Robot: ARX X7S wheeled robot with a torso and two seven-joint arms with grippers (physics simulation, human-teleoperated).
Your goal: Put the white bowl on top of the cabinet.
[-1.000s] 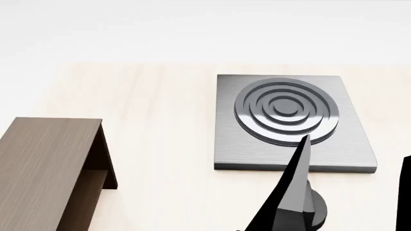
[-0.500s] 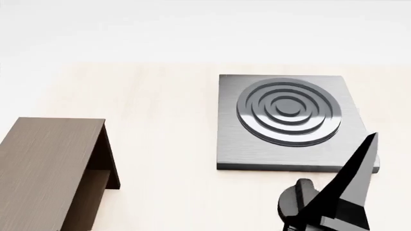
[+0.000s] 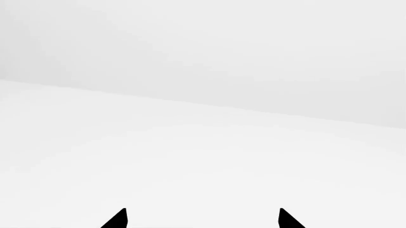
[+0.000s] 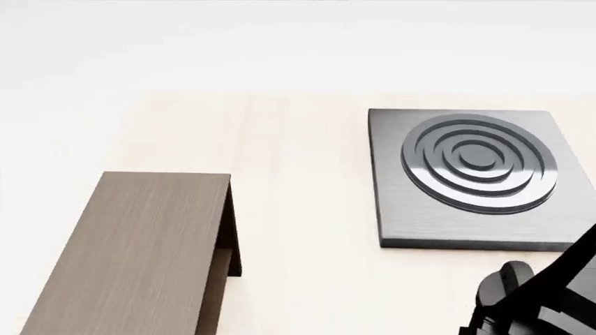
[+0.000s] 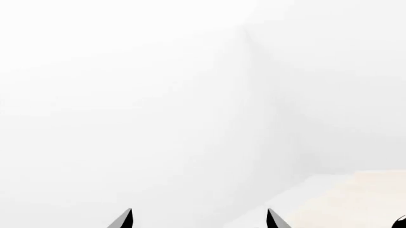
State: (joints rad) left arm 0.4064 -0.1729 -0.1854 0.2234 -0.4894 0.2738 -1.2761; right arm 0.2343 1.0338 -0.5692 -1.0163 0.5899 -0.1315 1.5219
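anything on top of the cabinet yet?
Nothing: the cabinet top shows only bare wood grain in the head view, though its near end is cut off by the frame. No white bowl appears in any view. The inner shelf is mostly hidden in shadow.

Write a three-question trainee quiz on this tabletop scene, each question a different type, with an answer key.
1. True or false: a bowl sits on the cabinet.
2. Which object bears concentric rings? A) stove plate B) cabinet C) table
3. Fill in: in the head view, the cabinet lies to the ____ of the stove plate.

Key: 1 false; its top is bare, and no bowl shows in any view. 2 A. 3 left.
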